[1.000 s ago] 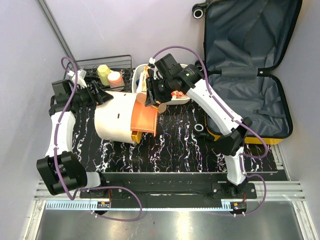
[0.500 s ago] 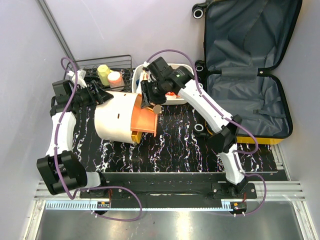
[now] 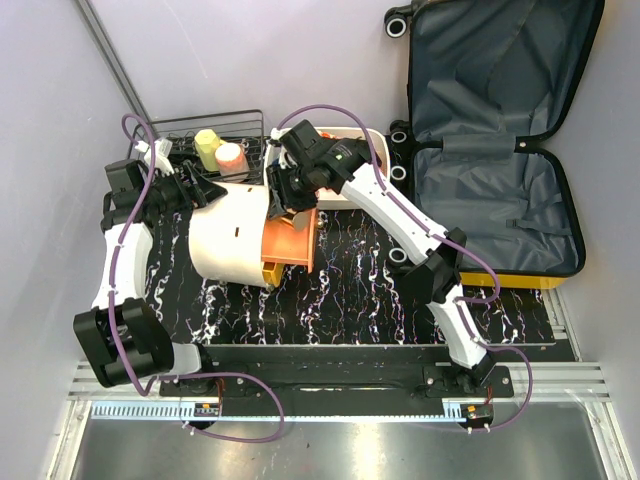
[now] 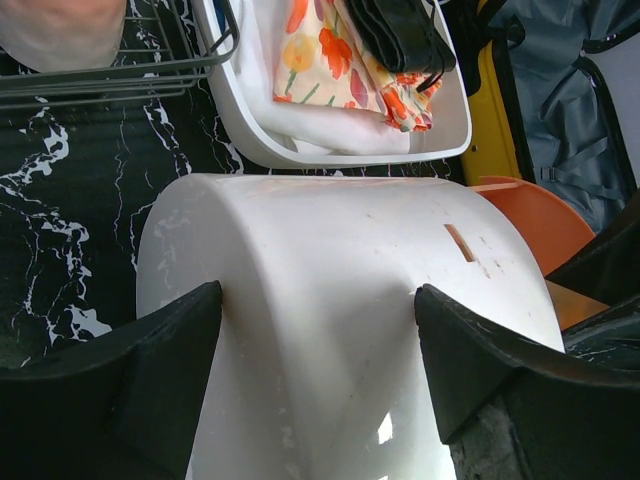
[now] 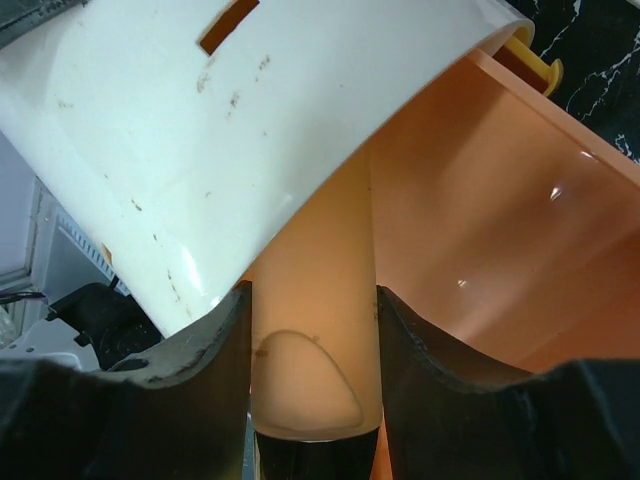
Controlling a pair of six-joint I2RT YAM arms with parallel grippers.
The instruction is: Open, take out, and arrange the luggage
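Observation:
The luggage (image 3: 500,150) lies open at the right, dark grey lining up, with a yellow shell edge at its near side; a slice of it shows in the left wrist view (image 4: 590,130). A cream-and-orange round container (image 3: 225,240) lies on its side on the mat. My left gripper (image 3: 205,190) is shut on its cream body (image 4: 330,260), one finger pressed on each side (image 4: 318,300). My right gripper (image 5: 312,300) is shut on a beige cylinder (image 5: 315,330). The cylinder's far end reaches into the container's orange mouth (image 5: 480,220). From above, the right gripper (image 3: 285,200) is at that mouth.
A white tray (image 4: 440,135) with a floral cloth and a black item stands behind the container. A wire basket (image 3: 190,130) at the back left holds a yellow and a pink item. A black marbled mat (image 3: 350,280) covers the table. Walls close in on the left and at the back.
My right arm has swung left, carrying the beige cylinder from beside the orange lid into the container's mouth. The left gripper and the container have stayed put.

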